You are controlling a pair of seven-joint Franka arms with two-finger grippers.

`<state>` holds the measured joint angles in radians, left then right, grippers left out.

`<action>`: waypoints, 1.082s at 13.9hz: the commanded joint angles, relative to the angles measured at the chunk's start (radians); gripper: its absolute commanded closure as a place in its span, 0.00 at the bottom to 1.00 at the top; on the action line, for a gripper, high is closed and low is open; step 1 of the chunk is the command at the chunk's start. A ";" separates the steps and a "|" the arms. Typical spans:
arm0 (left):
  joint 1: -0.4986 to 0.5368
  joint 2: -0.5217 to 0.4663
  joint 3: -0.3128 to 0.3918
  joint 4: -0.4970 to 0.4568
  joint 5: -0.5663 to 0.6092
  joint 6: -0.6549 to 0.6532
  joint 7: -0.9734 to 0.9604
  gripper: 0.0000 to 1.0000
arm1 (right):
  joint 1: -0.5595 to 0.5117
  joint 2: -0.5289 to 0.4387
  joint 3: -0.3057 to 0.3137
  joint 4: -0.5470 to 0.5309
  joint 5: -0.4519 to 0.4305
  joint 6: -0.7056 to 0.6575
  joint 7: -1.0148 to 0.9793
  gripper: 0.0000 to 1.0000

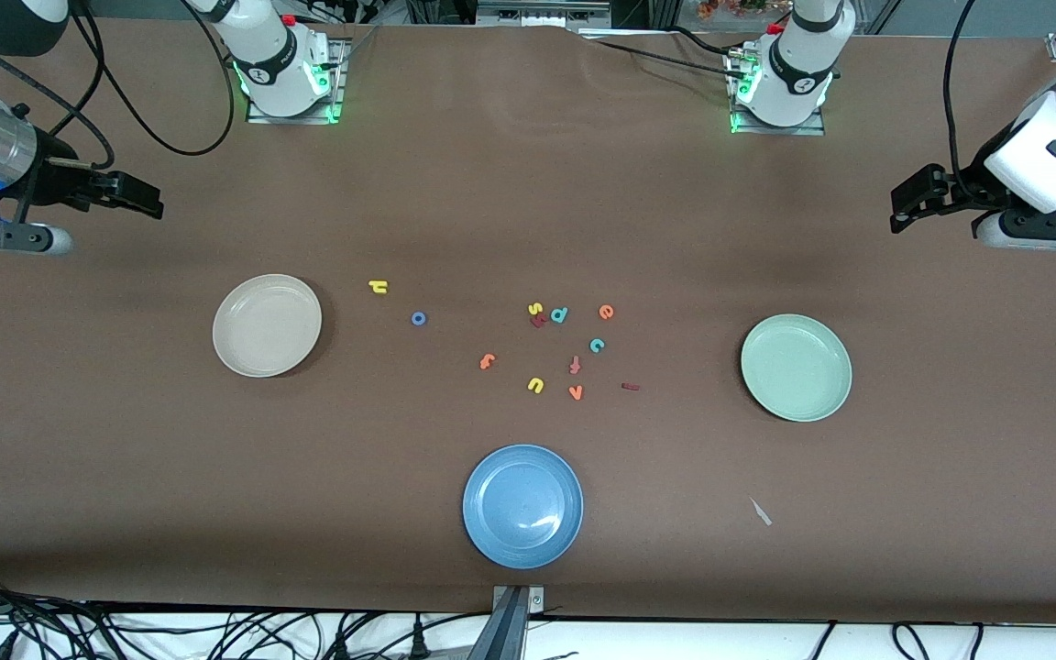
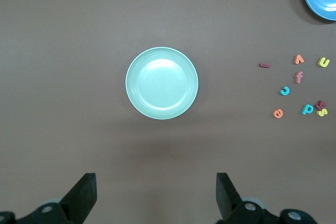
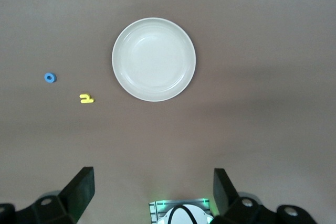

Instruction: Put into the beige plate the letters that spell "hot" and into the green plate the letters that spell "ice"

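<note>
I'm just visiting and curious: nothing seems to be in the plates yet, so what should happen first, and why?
Probably the right gripper, open and empty above the table, should go down to the yellow "h". That letter lies closest to the bare beige plate, and the left gripper waits open near the green plate.

I see teal d [image 1: 559, 314] crowded by yellow s [image 1: 534, 309] at its 9 o'clock; yellow h [image 1: 379, 287], blue o [image 1: 418, 318] stand clear.
</note>
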<state>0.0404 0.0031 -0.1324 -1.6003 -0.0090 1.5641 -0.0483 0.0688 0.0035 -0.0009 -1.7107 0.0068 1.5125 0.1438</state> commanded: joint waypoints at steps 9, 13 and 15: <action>0.001 -0.008 -0.003 0.011 0.020 -0.019 0.008 0.00 | 0.304 0.239 0.016 0.010 0.050 0.231 0.413 0.00; 0.004 -0.008 -0.003 0.011 0.020 -0.019 0.010 0.00 | 0.344 0.288 0.016 -0.067 0.091 0.418 0.434 0.00; 0.006 -0.008 -0.003 0.011 0.020 -0.019 0.010 0.00 | 0.382 0.331 0.016 -0.072 0.099 0.507 0.535 0.00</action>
<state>0.0408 0.0029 -0.1324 -1.5981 -0.0090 1.5634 -0.0483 0.4103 0.3136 0.0221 -1.7652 0.0875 1.9471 0.5987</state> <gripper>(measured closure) 0.000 0.000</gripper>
